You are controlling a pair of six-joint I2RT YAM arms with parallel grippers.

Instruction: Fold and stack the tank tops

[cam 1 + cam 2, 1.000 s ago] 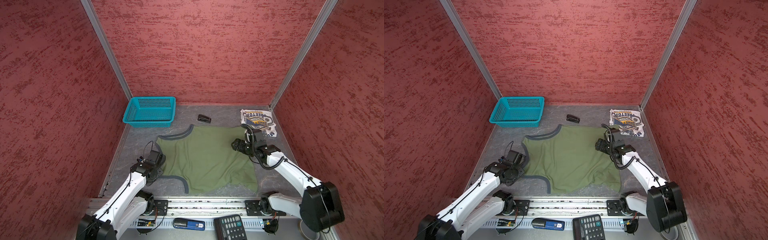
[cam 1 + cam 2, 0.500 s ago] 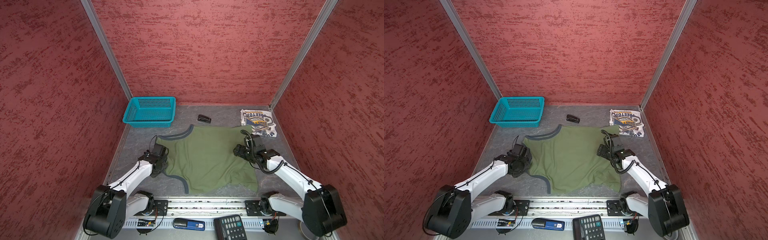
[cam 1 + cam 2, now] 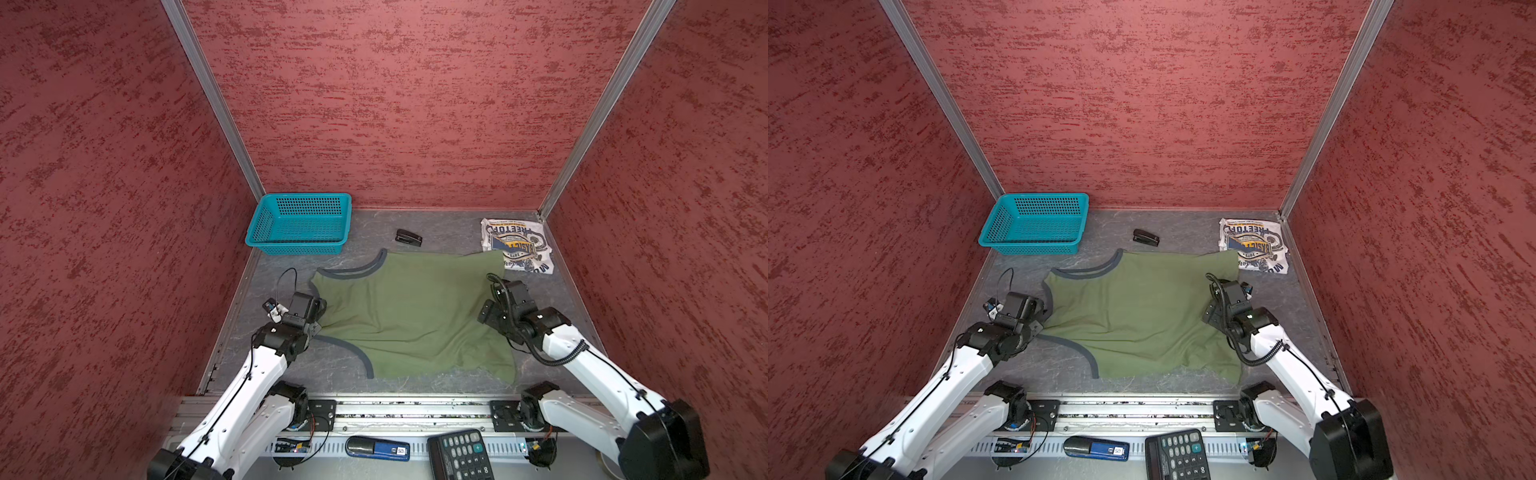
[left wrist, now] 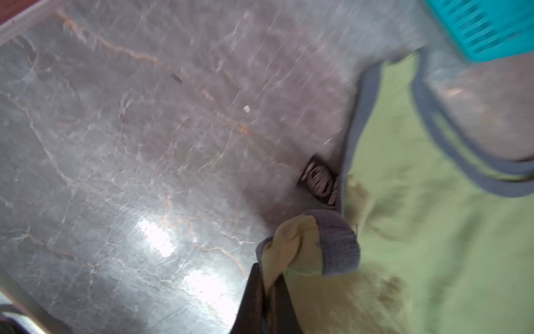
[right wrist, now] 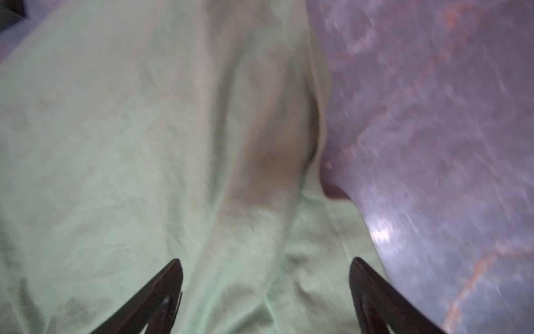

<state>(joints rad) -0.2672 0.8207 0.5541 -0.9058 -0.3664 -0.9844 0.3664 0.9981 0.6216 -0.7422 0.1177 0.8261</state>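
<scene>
Your left gripper [image 4: 268, 277]: jaws pinched shut on the grey-trimmed armhole edge of the olive tank top [image 3: 411, 316]. Your right gripper [image 5: 265, 263]: jaws wide, empty, hovering over the hem side. Looks like setup for the first fold. Drop the right jaws onto the hem, catch both layers, then lift both ends level so the cloth doesn't sag or twist. Olive top lies spread mid-bench [image 3: 374, 226]. The white tank top [image 3: 517, 245] sits folded in the far right corner, likely the stack spot.
</scene>
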